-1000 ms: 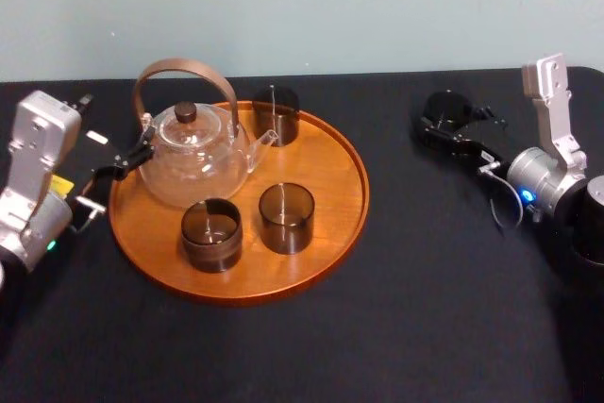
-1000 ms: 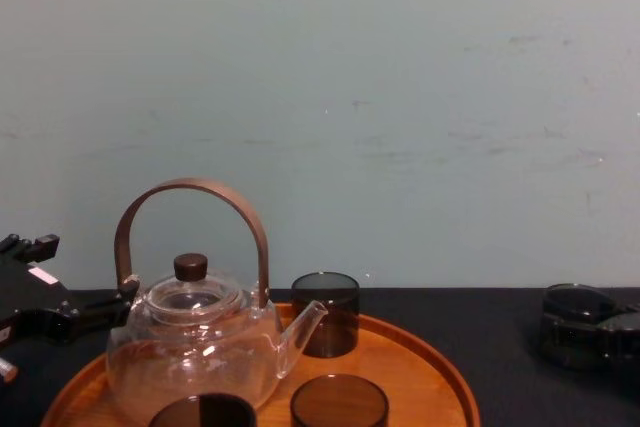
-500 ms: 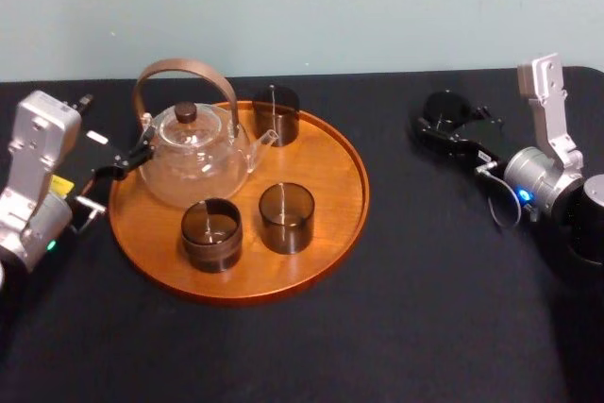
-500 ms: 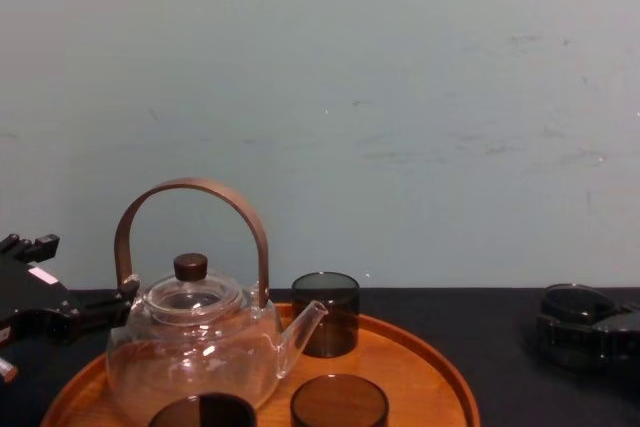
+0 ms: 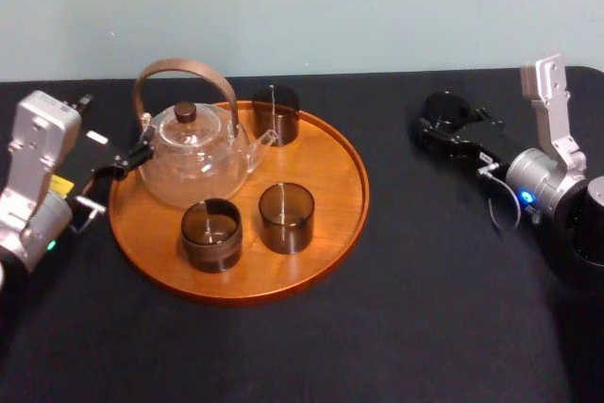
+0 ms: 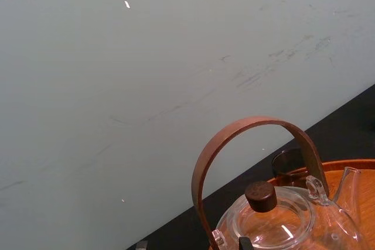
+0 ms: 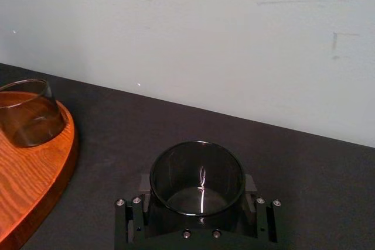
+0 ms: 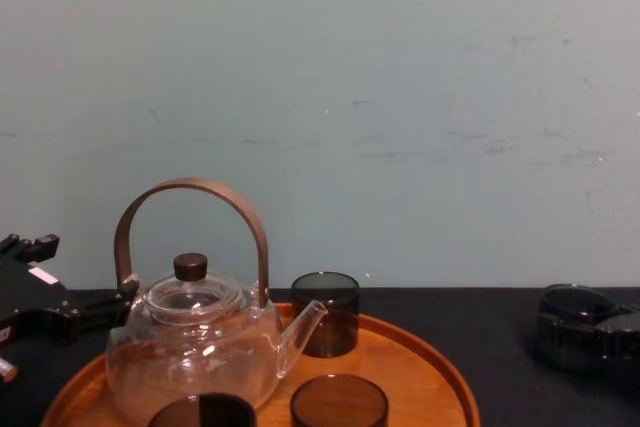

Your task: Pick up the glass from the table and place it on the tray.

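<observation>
One dark glass (image 5: 445, 103) is well to the right of the tray (image 5: 340, 186), where the tabletop (image 5: 425, 280) is bare. Right gripper (image 5: 440, 120) is at it, jaws clamped on its sides; its pads (image 7: 251, 184) meet both walls in the right wrist view. Whether the base touches the tabletop cannot be told. Left gripper (image 5: 123, 165) is parked beside the tray's left rim, near the teapot (image 5: 193, 162); it is open.

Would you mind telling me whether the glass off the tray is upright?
Upright: the glass has its round open mouth facing straight up.
</observation>
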